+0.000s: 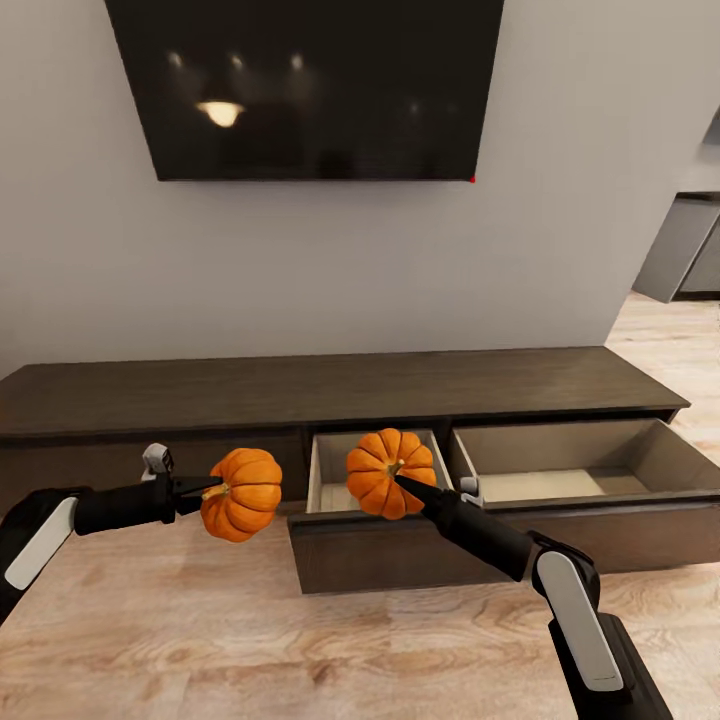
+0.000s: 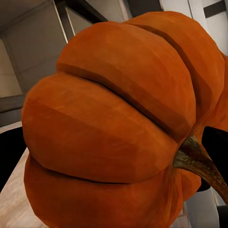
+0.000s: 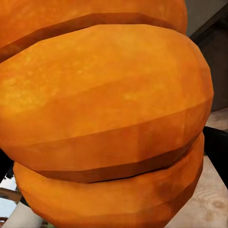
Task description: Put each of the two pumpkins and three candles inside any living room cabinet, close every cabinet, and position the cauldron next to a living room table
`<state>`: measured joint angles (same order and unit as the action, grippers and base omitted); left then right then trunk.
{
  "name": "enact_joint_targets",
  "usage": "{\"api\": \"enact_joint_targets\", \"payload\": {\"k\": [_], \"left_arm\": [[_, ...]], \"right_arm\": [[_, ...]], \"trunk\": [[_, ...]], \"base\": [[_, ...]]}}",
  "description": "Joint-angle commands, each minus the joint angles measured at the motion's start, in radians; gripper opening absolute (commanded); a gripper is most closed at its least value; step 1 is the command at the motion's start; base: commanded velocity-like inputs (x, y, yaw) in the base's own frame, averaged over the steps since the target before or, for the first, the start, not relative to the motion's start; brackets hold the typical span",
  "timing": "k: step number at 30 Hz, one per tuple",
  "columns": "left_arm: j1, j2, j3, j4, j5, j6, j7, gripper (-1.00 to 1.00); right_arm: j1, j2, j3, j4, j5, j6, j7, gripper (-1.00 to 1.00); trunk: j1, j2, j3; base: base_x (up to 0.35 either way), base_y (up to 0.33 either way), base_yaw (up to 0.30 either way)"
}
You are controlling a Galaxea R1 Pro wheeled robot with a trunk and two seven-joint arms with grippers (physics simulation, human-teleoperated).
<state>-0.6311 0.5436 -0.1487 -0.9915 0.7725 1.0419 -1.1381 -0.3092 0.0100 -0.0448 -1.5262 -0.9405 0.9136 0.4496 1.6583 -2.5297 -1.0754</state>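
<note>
Two small bright-orange ribbed pumpkins hung in front of the long, low dark-brown wooden cabinet [image 1: 340, 385] as the robot faced it beneath a black wall-mounted screen [image 1: 305, 85].

Left of the cabinet's open middle drawer [image 1: 375, 500], the left gripper [image 1: 205, 490] was closed on the left pumpkin [image 1: 242, 493] at its stem end, holding it clear of the pale wood floor [image 1: 250, 640] and short of any drawer. Seen from the left wrist, that pumpkin [image 2: 109, 128] loomed close, its short dark stem [image 2: 197, 161] curving toward the fingers.

Over the middle drawer's front edge, the right gripper [image 1: 405, 483] was clamped on the right pumpkin [image 1: 390, 473], again near the stem, with the fruit poised above the pale drawer bottom. From the right wrist its ribbed flank [image 3: 104, 118] looked smooth and unmarked.

Right of the middle drawer, a second, wider drawer [image 1: 590, 465] also stood pulled out, nothing visible inside it.

Both pumpkins appeared rigid and light enough for a two-fingered pinch, though their rounded, glossy skin could slip or swing about the stem. A hold near the stem base or across the ribs looked the surest. A low release inside the drawer would probably keep either from rolling.
</note>
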Motion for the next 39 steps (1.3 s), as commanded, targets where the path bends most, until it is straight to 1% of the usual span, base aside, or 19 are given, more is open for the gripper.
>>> {"api": "enact_joint_targets", "payload": {"k": [1, 7, 22, 27, 39], "left_arm": [[-0.001, 0.001, -0.002, 0.001, 0.004, 0.005, -0.003, -1.0], [-0.001, 0.001, -0.002, 0.001, 0.004, 0.005, -0.003, -1.0], [-0.001, 0.001, -0.004, 0.0, 0.004, 0.005, -0.002, -1.0], [-0.001, 0.001, -0.006, -0.002, 0.004, 0.005, -0.002, -1.0], [-0.001, 0.001, -0.009, -0.01, 0.004, 0.005, -0.002, -1.0]], "right_arm": [[-0.001, 0.001, -0.003, 0.0, 0.002, 0.007, 0.006, -1.0], [-0.001, 0.002, -0.003, 0.0, 0.002, 0.007, 0.006, -1.0], [-0.001, 0.002, -0.003, 0.0, 0.002, 0.007, 0.006, -1.0], [-0.001, 0.002, -0.005, 0.0, 0.002, 0.007, 0.006, -1.0], [-0.001, 0.002, -0.008, 0.002, 0.002, 0.007, 0.006, -1.0]], "trunk": [[0.0, 0.0, -0.001], [0.0, 0.0, 0.003], [0.0, 0.0, 0.019], [0.0, 0.0, 0.025], [0.0, 0.0, 0.039]], "base": [[0.0, 0.0, -0.005], [0.0, 0.0, -0.098], [0.0, -0.015, -0.207], [0.0, -0.204, -0.216], [0.0, -0.277, -0.216]]}}
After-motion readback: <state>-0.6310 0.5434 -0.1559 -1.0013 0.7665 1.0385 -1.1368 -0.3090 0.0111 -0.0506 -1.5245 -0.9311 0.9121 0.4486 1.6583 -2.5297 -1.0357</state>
